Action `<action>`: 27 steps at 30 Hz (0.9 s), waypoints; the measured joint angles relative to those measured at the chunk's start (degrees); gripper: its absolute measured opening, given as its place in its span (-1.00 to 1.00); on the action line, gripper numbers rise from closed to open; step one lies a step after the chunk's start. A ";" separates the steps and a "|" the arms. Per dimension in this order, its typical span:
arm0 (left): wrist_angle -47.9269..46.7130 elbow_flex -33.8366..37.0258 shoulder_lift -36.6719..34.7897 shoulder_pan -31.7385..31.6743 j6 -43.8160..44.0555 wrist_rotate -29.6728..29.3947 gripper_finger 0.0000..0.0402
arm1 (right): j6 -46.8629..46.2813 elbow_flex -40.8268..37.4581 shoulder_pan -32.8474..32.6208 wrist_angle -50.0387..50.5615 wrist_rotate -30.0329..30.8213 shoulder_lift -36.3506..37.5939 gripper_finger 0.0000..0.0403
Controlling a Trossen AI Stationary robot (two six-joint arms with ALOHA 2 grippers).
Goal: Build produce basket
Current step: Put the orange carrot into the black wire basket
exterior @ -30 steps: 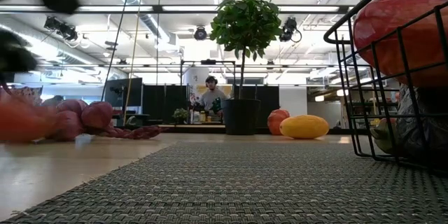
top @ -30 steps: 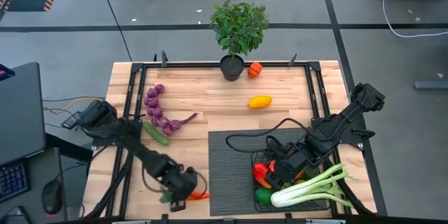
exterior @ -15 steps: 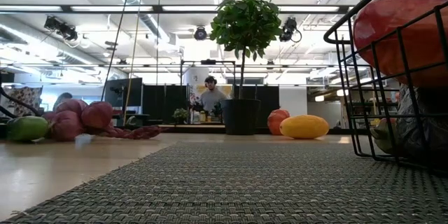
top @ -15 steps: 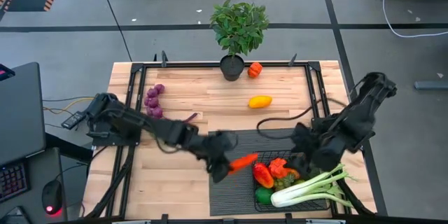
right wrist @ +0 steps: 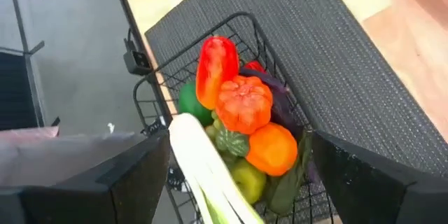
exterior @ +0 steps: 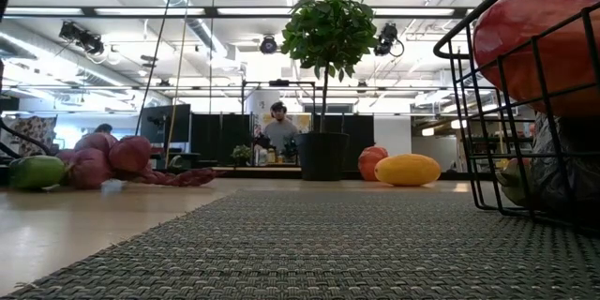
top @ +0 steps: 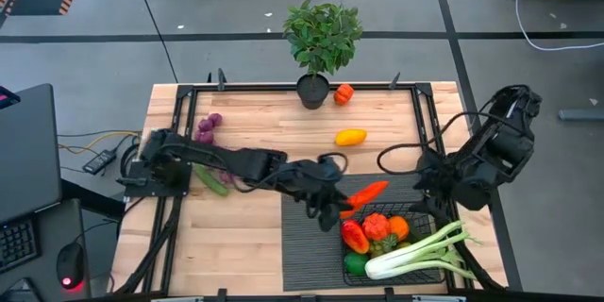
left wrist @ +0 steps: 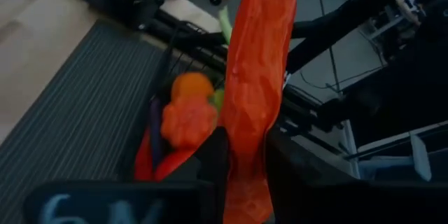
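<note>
My left gripper [top: 342, 205] is shut on the orange carrot [top: 369, 192], above the dark ribbed mat [top: 307, 236] and just off the far-left corner of the black wire basket [top: 427, 215]. The basket stands on the mat and holds a red pepper [right wrist: 215, 70], an orange-red pepper [right wrist: 243, 103], an orange fruit [right wrist: 273, 148], a green piece [right wrist: 187, 101] and the leek [top: 415, 255]. My right gripper [top: 429, 181] hangs open above the basket's far-right side and touches nothing. In the low view the basket [exterior: 487, 103] fills the right edge. My left gripper pinches the carrot [left wrist: 246, 175] between its two fingers [left wrist: 212, 155], near the end closest to the wrist. The fingers reach in from the table's left, slanting down, and lie along the carrot. It is lifted clear and points toward the basket's far edge.
On the wood lie a string of purple onions and a green cucumber [top: 211, 181] at the left, and a yellow fruit [top: 350, 137] mid-table. A potted plant [top: 321, 38] and an orange-red pepper [top: 343, 93] stand at the far edge. A person shows far off in the low view.
My left gripper has carried the carrot from the table's near-left area, up and to the right across the mat, to the basket's far-left corner. My right gripper has risen out of the basket and drawn back toward the far right.
</note>
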State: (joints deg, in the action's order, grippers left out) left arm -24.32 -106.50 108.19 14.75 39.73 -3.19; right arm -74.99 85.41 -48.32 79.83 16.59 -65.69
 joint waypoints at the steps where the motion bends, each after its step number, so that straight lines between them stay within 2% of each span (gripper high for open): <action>1: 0.02 -2.16 1.69 -0.10 -0.25 0.08 -0.64 | -0.21 0.00 -0.47 0.05 -0.34 0.18 0.72; 7: 0.72 -16.57 12.21 0.04 -5.26 0.31 -0.61 | -10.66 0.00 -5.87 4.72 -0.56 0.94 0.72; 12: 0.22 -23.84 18.37 0.40 -4.06 1.06 -0.57 | -17.78 0.00 -11.25 6.52 2.10 0.88 0.72; 16: 0.24 -24.98 20.94 0.46 -1.29 2.51 -0.58 | -20.78 0.00 -13.44 6.50 4.84 0.88 0.72; 21: 1.11 -24.96 23.20 1.20 1.21 6.55 -0.52 | -22.21 0.00 -14.60 6.52 4.85 0.30 0.72; 27: 0.21 -24.96 23.18 2.26 2.69 6.66 -0.26 | -23.28 0.00 -15.84 6.45 4.49 -0.35 0.72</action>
State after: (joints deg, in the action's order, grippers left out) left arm -24.11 -131.46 131.37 17.02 42.42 3.47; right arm -98.27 85.41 -64.16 86.28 21.08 -66.05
